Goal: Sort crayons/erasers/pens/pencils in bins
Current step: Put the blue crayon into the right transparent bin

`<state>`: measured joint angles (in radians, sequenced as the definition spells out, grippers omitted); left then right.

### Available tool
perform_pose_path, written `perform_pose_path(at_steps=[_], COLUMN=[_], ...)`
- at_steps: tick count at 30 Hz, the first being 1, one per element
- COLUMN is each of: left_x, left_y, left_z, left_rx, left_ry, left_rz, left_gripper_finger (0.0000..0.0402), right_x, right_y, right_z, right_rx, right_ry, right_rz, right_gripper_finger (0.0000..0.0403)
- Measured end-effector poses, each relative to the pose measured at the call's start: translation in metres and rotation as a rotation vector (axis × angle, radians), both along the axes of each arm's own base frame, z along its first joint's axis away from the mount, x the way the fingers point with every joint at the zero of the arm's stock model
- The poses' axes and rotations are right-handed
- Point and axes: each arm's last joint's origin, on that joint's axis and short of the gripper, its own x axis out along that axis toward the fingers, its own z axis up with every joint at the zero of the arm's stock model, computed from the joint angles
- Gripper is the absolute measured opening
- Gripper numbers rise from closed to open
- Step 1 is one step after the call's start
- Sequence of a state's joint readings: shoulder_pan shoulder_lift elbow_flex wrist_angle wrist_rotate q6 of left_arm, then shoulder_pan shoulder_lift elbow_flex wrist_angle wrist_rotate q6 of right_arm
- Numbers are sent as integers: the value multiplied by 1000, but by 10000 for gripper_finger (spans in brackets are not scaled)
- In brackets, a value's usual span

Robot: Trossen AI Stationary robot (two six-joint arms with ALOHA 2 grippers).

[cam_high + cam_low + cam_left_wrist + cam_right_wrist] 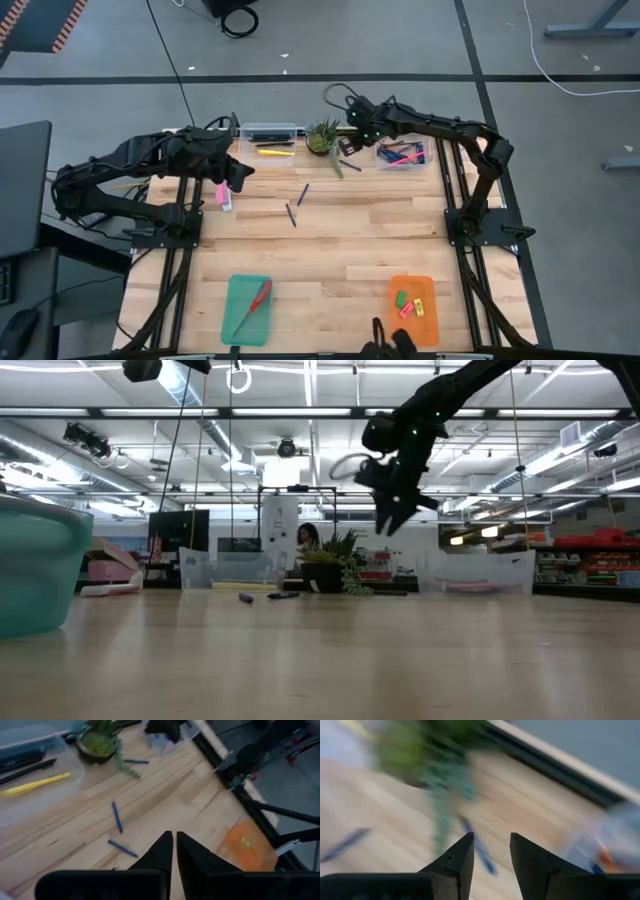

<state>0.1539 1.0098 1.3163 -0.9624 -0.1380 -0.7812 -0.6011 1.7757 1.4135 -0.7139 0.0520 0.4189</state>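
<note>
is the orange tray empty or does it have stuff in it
Not empty. The high view shows the orange tray holding a few small erasers: green, yellow and pink-red blocks lying inside its rim.

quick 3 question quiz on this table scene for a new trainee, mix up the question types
1. True or false: the red-handled scissors lie in the orange tray.
2. Which gripper has its fingers apart? A) left gripper B) right gripper
3. Fill in: the yellow pencil lies in the clear tub beside the potted ____.

Key:
1. False. They lie in the teal tray; the orange tray holds small erasers.
2. B. The left fingers are shut, empty, above two loose blue pens.
3. plant
</note>
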Motion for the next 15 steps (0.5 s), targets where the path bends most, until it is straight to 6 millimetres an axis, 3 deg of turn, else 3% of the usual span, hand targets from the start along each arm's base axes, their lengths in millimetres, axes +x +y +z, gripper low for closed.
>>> perform_pose_path(at_steps=[3, 9, 15], left_x=[1, -4, -6], left_y=[0, 2, 2], left_z=[4, 15, 22], left_rx=[29, 123, 150], left_ry=[-43, -109, -135], left_rz=[-16, -53, -86], left_gripper_finger=[34, 27, 32], right_x=[8, 12, 17], right_y=[-1, -4, -13], right_z=[2, -26, -29], right_rx=[-36, -30, -39], right_ry=[-56, 77, 86], right_rz=[151, 416, 435], right_gripper_finger=[133, 134, 140])
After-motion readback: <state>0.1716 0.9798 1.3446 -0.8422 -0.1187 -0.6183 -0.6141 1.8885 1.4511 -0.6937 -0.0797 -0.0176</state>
